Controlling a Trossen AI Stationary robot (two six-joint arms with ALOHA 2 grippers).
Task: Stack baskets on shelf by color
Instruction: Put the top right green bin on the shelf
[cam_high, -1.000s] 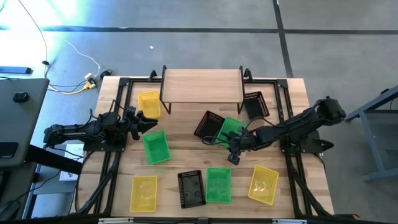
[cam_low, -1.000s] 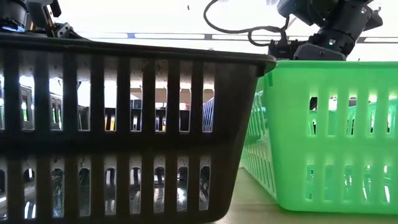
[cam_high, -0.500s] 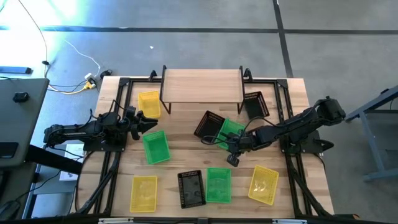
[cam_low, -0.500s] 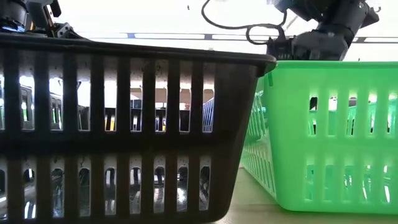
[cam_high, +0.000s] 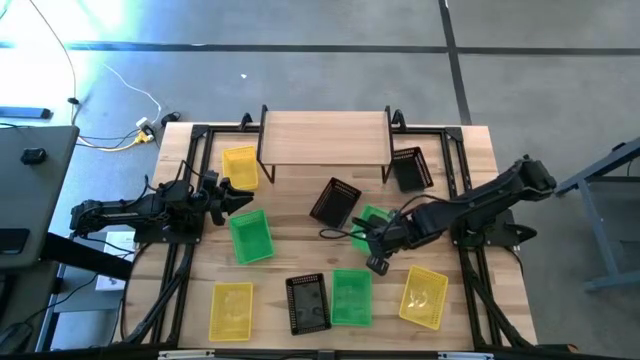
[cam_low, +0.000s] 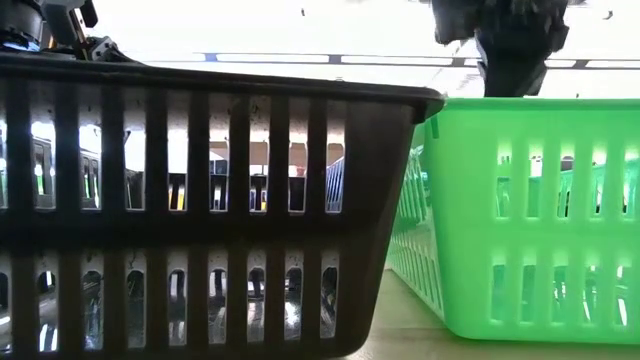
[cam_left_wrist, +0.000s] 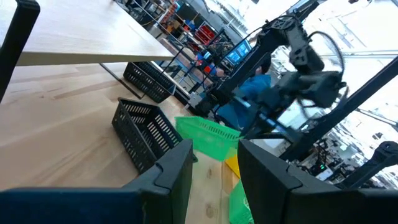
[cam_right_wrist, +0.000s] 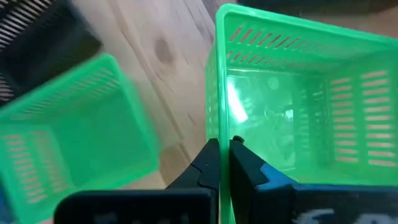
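Observation:
The shelf (cam_high: 325, 137) stands at the table's far edge, its plank top bare. Baskets are scattered in front of it: yellow (cam_high: 240, 167), black (cam_high: 410, 168) and black (cam_high: 336, 202) nearest it, green (cam_high: 250, 236) at the left, and yellow (cam_high: 231, 310), black (cam_high: 307, 302), green (cam_high: 351, 297) and yellow (cam_high: 424, 296) along the near edge. My right gripper (cam_high: 372, 240) is shut on another green basket (cam_high: 375, 222) at mid-table. My left gripper (cam_high: 235, 197) hovers open beside the left green basket. My right gripper pinches one side wall of the green basket at its rim (cam_right_wrist: 221, 127), one finger (cam_right_wrist: 210, 163) outside the wall and the other (cam_right_wrist: 241, 163) inside. The fingers come slanting down from the table's right side. The basket sits tilted in the hold, apart from the black basket (cam_left_wrist: 144, 134).
The black basket (cam_low: 200, 200) and green basket (cam_low: 530, 220) at the near edge fill the low view, with the right arm (cam_low: 510, 40) above them. Black frame rails run along both table sides. Bare wood lies between the shelf and the middle baskets.
My right gripper has drawn the green basket toward the table's near edge, away from the tilted black basket that it lay against. The black basket stays in place. The left arm has kept still.

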